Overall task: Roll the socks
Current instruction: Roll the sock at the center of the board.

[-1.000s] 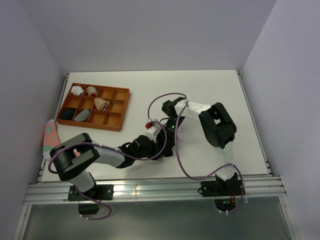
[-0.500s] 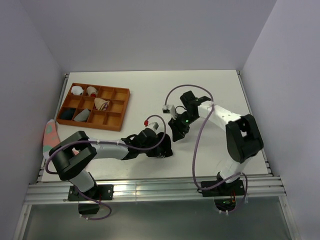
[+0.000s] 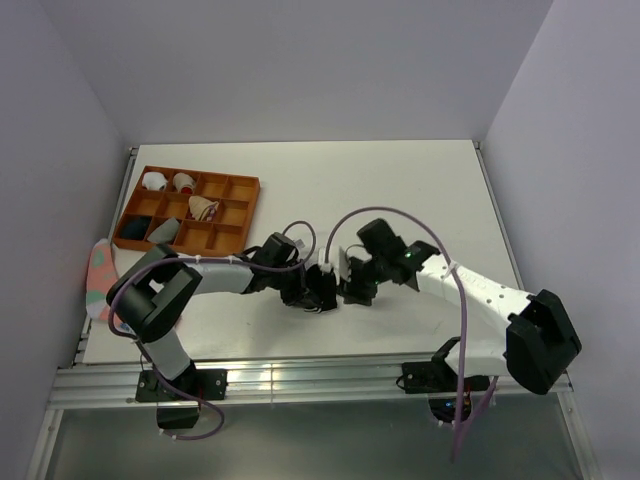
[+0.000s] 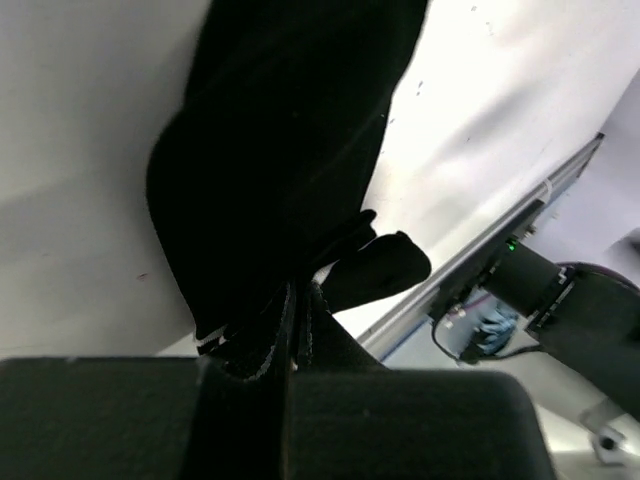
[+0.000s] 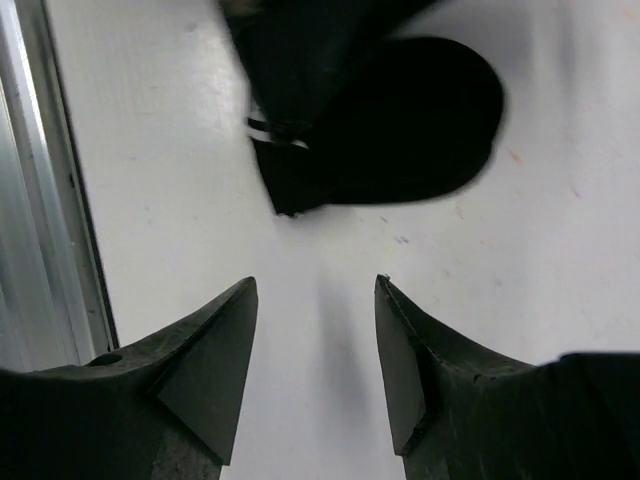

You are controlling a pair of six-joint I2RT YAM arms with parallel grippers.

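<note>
Orange tray [image 3: 205, 174] and pink sock [image 3: 100, 275] lie apart from black sock [image 4: 280, 150].

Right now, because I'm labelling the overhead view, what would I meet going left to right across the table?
In order: pink sock → wooden tray → left tool, shut on the black sock → right tool, open.

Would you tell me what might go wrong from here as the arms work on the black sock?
1. The left gripper is shut on just one end of the black sock; a pull may slip it free.
2. The right gripper is open, its fingers short of the sock, so closing there may catch nothing.
3. In the top view both grippers sit very close, so they may bump.
</note>
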